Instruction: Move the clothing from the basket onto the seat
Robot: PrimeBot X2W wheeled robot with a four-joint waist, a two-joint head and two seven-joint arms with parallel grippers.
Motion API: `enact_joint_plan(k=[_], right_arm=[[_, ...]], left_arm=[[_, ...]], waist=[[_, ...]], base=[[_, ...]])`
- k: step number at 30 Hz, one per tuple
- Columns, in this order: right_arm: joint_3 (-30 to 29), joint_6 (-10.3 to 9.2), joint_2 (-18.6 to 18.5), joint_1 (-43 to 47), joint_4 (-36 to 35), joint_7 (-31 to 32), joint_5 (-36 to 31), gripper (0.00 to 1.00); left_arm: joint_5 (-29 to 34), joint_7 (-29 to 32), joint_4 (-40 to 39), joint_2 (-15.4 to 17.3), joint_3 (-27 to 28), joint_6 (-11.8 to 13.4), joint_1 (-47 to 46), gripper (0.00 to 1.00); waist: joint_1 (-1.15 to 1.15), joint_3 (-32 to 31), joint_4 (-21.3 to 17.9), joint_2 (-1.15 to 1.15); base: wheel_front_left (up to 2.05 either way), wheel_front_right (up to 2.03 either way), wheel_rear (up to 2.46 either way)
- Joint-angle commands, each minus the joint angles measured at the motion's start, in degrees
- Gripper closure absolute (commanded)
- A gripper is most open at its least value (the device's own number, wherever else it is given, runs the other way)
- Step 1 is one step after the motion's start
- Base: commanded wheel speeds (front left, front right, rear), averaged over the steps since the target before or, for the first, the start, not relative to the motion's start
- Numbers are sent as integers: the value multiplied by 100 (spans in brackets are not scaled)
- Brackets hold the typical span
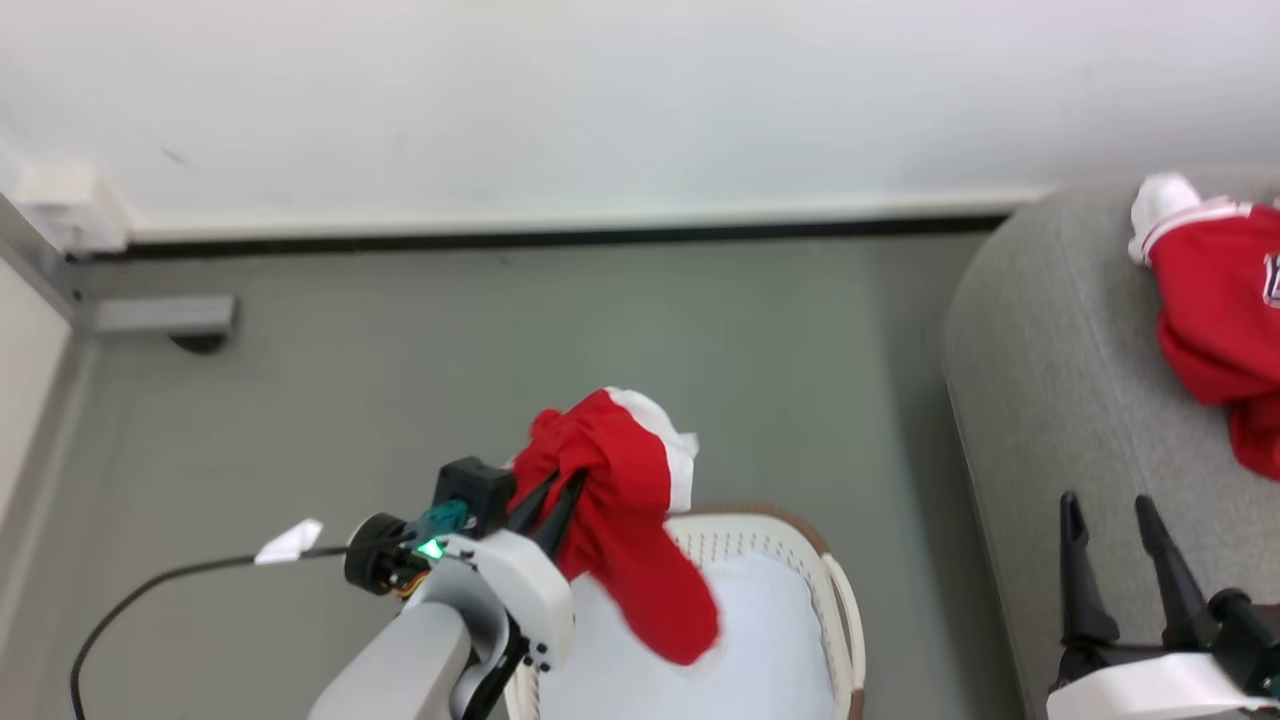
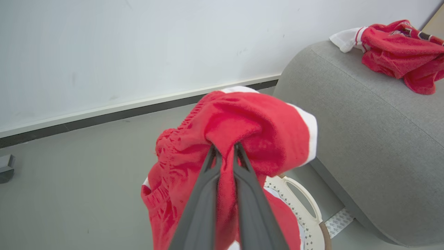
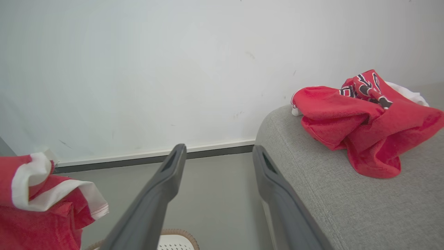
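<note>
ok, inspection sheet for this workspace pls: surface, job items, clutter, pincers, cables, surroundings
Surface: grey floor, smooth.
Job's things: red garment held up, hanging over the basket; second red garment crumpled on the seat.
Clutter: grey block on the floor by the wall.
Grippers: left pincer shut on the red garment; right pincer open, empty, near the seat's edge.
Cables: black cable with a white tag trails from the left wrist.
Surroundings: white wall, dark baseboard.
</note>
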Motion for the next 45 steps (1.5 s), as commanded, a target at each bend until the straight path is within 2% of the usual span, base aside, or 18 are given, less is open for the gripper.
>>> enact_joint_plan(k=[1, 14, 22, 29, 38, 41, 45], right_arm=[[21, -13, -20, 125, 55, 5, -44, 0], [167, -13, -20, 552, 276, 5, -357, 0], [257, -13, -20, 608, 282, 5, -388, 0], [370, -13, -19, 591, 249, 5, -349, 0], [966, -13, -18, 393, -1, 5, -642, 0], [1385, -13, -95, 284, -77, 5, -782, 0], [2165, -13, -428, -16, -127, 51, -648, 0]], left_arm=[[-102, 48, -200, 78, 59, 38, 184, 100], [-427, 807, -2625, 915, 392, 782, 1346, 100], [-480, 1142, -3515, 1202, 497, 1064, 1582, 100], [-450, 1267, -3854, 1287, 456, 1170, 1681, 100], [-441, 1304, -3990, 1300, 397, 1206, 1694, 100], [-435, 1311, -4012, 1287, 362, 1194, 1694, 100], [-413, 1327, -4057, 1283, 322, 1196, 1642, 100]], waist=[[2, -416, 186, 0], [2, -1245, 284, 0], [2, -1305, 301, 0], [2, -1272, 275, 0], [2, -1241, 211, 0], [2, -1239, 201, 0], [2, -1252, 194, 0]], base=[[0, 0, 0], [0, 0, 0], [0, 0, 0], [0, 0, 0], [0, 0, 0], [0, 0, 0], [0, 0, 0]])
